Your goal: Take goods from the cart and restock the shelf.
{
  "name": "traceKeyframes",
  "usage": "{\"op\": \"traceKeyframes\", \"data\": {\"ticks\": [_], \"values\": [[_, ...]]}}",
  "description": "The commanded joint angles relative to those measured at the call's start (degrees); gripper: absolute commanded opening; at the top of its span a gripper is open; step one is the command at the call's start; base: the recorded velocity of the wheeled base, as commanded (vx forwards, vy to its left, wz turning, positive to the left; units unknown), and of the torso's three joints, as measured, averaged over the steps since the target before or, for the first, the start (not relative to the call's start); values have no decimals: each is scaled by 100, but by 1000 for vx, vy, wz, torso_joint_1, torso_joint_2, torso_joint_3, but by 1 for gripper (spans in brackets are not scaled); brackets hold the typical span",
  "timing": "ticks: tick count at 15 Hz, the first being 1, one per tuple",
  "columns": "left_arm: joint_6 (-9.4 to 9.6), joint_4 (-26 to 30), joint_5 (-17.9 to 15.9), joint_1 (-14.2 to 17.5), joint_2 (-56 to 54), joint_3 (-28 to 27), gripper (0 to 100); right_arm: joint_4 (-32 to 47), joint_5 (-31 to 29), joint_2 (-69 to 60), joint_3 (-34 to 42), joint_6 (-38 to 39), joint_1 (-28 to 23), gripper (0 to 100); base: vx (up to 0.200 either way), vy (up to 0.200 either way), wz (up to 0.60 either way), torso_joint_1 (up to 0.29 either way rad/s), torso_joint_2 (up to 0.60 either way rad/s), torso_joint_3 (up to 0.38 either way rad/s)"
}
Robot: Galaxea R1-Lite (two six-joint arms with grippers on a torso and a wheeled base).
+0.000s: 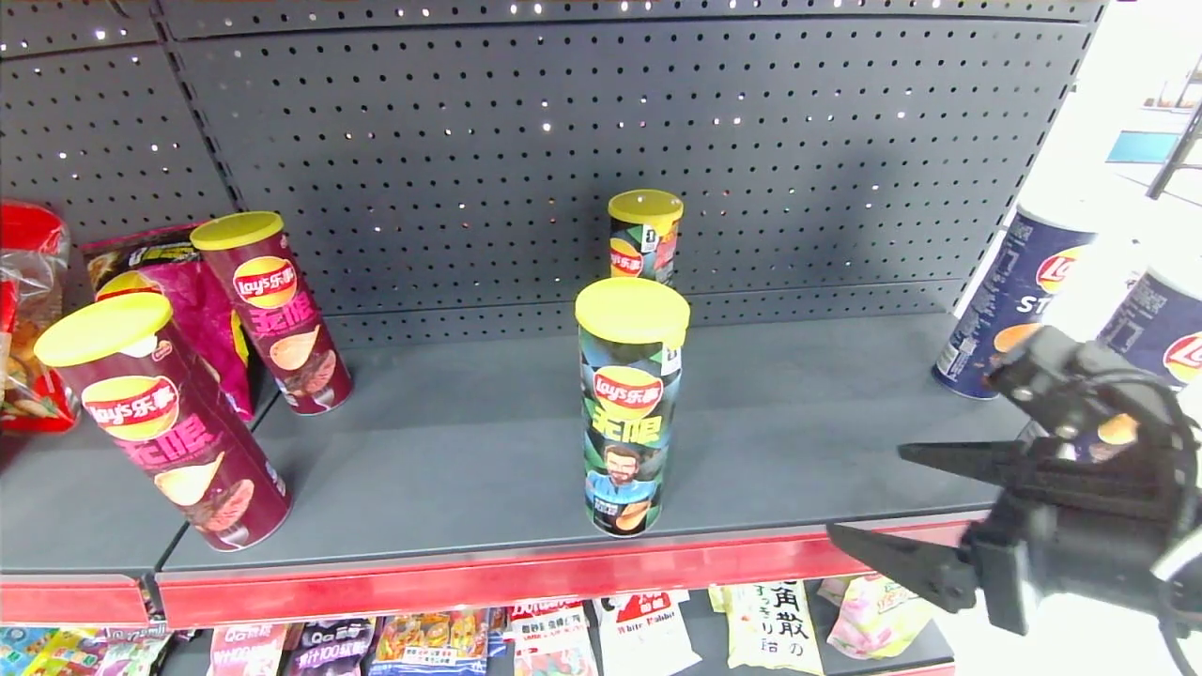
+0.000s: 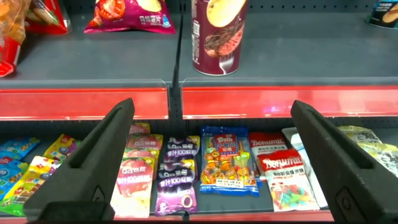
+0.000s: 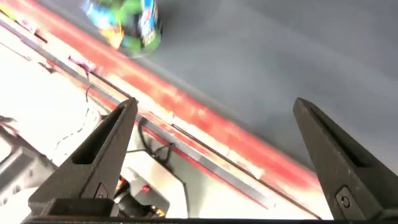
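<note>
Yellow-lidded green chip can (image 1: 627, 413) upright at front of shelf (image 1: 451, 451), similar can (image 1: 644, 237) seemingly at its back

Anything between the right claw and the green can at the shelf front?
Nothing visible. The right claw is open by the red front edge of the shelf, right of the green can; bare shelf lies between them. The blue cans stand farther right, off that line.
</note>
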Motion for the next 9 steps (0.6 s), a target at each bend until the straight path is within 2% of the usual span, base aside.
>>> {"op": "traceKeyframes", "data": {"ticks": [1,5,7,8,9], "values": [[-1,0,-2,4,-2,0,100,0,22,-2291,1403,-329,-596,100,0,0,0,0,0,0],[-1,0,-2,4,-2,0,100,35,453,-4383,2546,-478,-2327,100,0,0,0,0,0,0],[-1,9,-2,4,-2,0,100,106,488,-5684,2985,-426,-2749,100,0,0,0,0,0,0],[-1,9,6,4,-2,0,100,88,461,-6387,3363,-408,-2732,100,0,0,0,0,0,0],[-1,0,6,4,-2,0,100,-70,303,-6361,3583,-259,-2740,100,0,0,0,0,0,0]]}}
